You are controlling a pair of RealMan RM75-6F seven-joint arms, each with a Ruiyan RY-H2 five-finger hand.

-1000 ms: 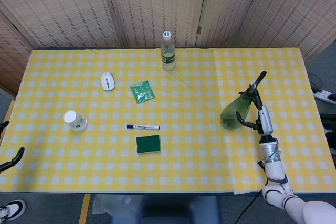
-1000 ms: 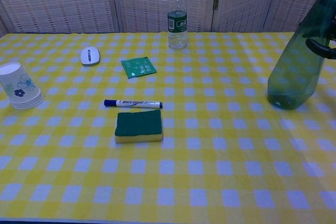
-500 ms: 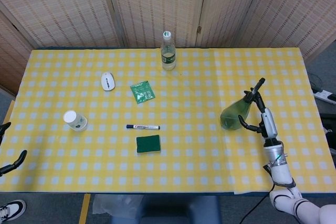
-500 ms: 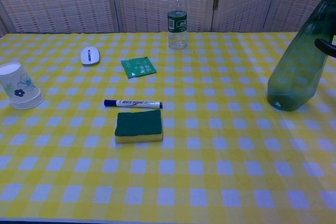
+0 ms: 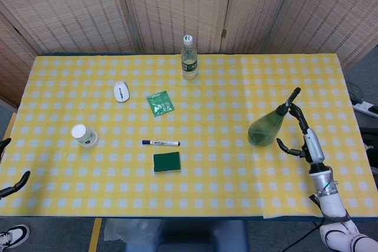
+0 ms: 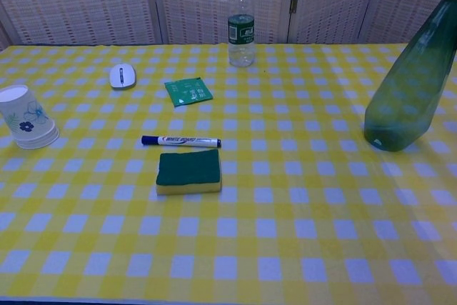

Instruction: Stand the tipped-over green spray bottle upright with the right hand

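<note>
On the right side of the yellow checked tabletop (image 5: 195, 163), the green spray bottle (image 5: 267, 127) stands on its base, its neck and nozzle rising toward the far right. It appears upright, or nearly so, which suggests the righting is done. The right hand (image 5: 300, 134) sits just beside the bottle on its right, fingers spread and holding nothing. One fingertip is close to the nozzle, but whether it touches is hard to tell from above. The open hand and the self-supporting bottle point to a release, judged from their positions alone.

From the chest view, the bottle's top is cut off by the frame corner, and the right hand does not show at all. The left hand (image 5: 13, 184) is only dark fingertips at the lower left edge of the head view, off the tabletop; they look parted and empty, though most of the hand is out of frame.

Elsewhere lie a sponge (image 6: 188, 171), a marker (image 6: 180, 141), a paper cup (image 6: 25, 123), a mouse (image 6: 122, 75), a green packet (image 6: 188, 91) and a water bottle (image 6: 241, 23), all well apart from the spray bottle, likely as bystanders.
</note>
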